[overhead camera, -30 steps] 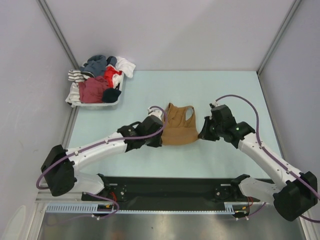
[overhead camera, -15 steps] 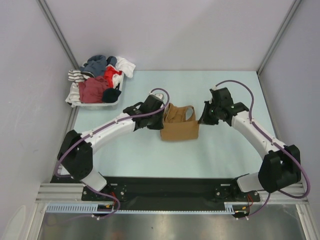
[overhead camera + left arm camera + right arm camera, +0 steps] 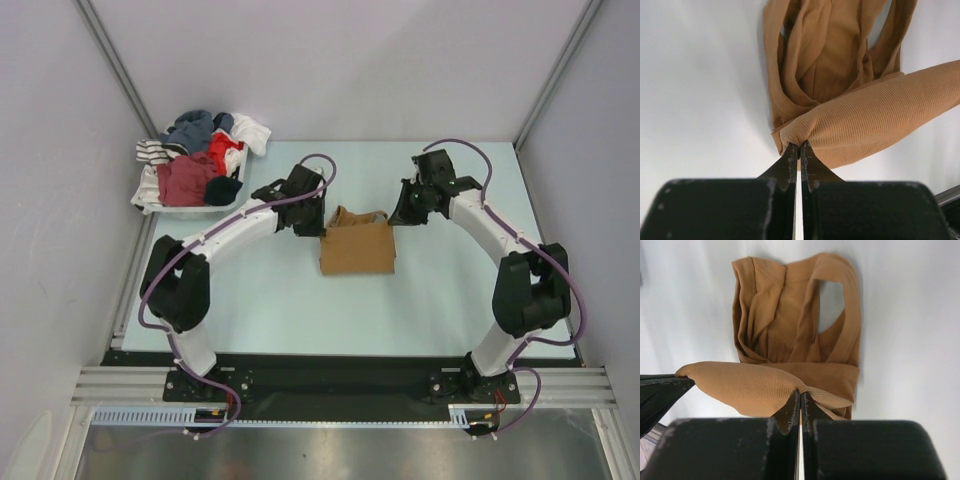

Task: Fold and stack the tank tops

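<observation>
1. The left gripper (image 3: 799,146) is pinched tight on one corner of the tan-brown ribbed cloth tank top (image 3: 357,250).
2. The right gripper (image 3: 800,394) is clamped on the opposite corner, and the hem is raised above the straps.
3. The top sits mid-table on the pale green table (image 3: 450,300), between both arms.
</observation>
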You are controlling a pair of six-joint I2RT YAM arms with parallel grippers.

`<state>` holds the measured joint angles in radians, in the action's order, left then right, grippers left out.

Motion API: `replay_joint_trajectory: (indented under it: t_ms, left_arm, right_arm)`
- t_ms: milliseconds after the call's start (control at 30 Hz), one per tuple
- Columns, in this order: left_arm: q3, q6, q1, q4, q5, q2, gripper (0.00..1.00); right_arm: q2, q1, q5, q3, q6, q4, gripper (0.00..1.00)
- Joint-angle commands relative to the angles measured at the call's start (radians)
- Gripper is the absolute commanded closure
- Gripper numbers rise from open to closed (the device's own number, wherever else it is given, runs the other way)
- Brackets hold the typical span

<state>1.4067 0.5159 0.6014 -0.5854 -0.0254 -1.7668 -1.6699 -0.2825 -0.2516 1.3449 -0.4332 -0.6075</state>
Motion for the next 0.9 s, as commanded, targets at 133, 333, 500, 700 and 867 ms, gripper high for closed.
replay_joint_trajectory:
  t_ms: [133, 333, 500, 700, 867]
  left_arm:
    - [0.138, -0.047, -0.049, -0.030, -0.030, -0.075, 1.00]
    - [0.224, -0.063, -0.063, -0.053, -0.025, -0.127, 1.00]
    - [0.299, -0.066, -0.066, -0.067, -0.028, -0.192, 1.00]
    - [0.380, -0.068, -0.080, -0.083, -0.015, -0.269, 0.99]
    - [0.419, -0.066, -0.087, -0.076, 0.002, -0.301, 0.99]
  right_arm:
    - [-0.076, 0.025, -0.035, 0.114, 0.016, 0.018, 1.00]
    - [-0.120, 0.051, -0.058, 0.145, 0.014, 0.037, 1.00]
    - [-0.186, 0.065, -0.067, 0.209, 0.013, 0.034, 1.00]
    - [-0.258, 0.072, -0.078, 0.273, 0.008, 0.045, 1.00]
    - [-0.324, 0.077, -0.098, 0.312, 0.002, 0.060, 1.00]
